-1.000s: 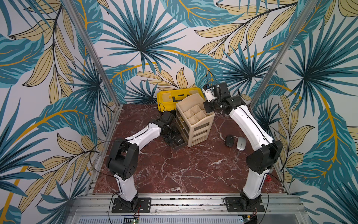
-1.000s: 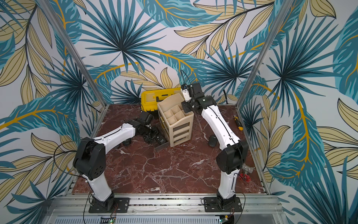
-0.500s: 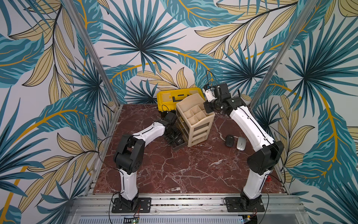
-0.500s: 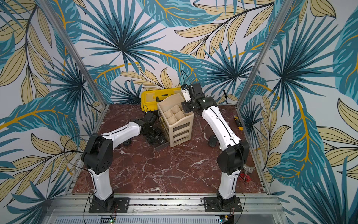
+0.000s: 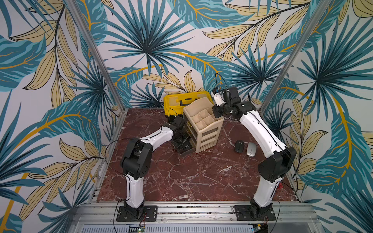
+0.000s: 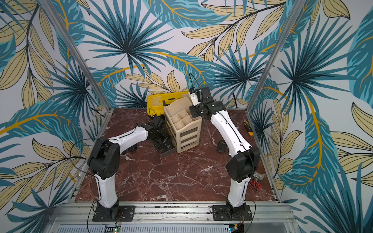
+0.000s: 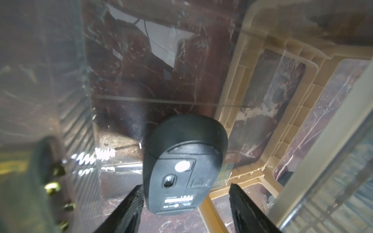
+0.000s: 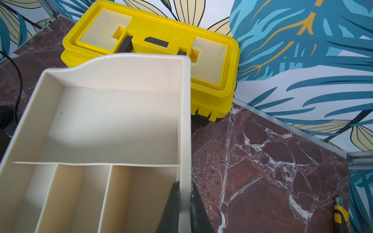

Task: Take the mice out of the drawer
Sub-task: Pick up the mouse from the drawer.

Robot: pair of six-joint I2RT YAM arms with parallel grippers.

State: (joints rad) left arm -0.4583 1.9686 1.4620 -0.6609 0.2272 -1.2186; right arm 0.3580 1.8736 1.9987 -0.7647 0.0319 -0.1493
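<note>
Widening: left end effector (image 7: 185, 185), jaws open, straddles upturned black mouse (image 7: 185, 157) in drawer (image 7: 121, 100) | right end effector (image 8: 184, 186) clamps organizer (image 8: 184, 121) wall | grab looks imminent, nothing gripped yet.

**Tight in the drawer, open floor out front**

My left gripper (image 7: 185, 185) is down inside the clear drawer (image 7: 60, 90), jaws spread either side of the upturned mouse (image 7: 184, 161). One finger (image 7: 129, 209) is hard by its side; the far one has a gap. The drawer's walls close me in at the sides, and the drawer organizer (image 5: 201, 125) rises just beside. Behind that, the yellow toolbox (image 5: 181, 99) shuts off the back. My right gripper (image 8: 184, 184) is clamped on the organizer's rim, and that arm stretches past the black mouse (image 5: 239, 146) and silver mouse (image 5: 251, 149) on the table. A utility knife (image 6: 248, 128) lies by the right wall. The marble table (image 5: 181, 181) in front, between my two bases, is open.
</note>
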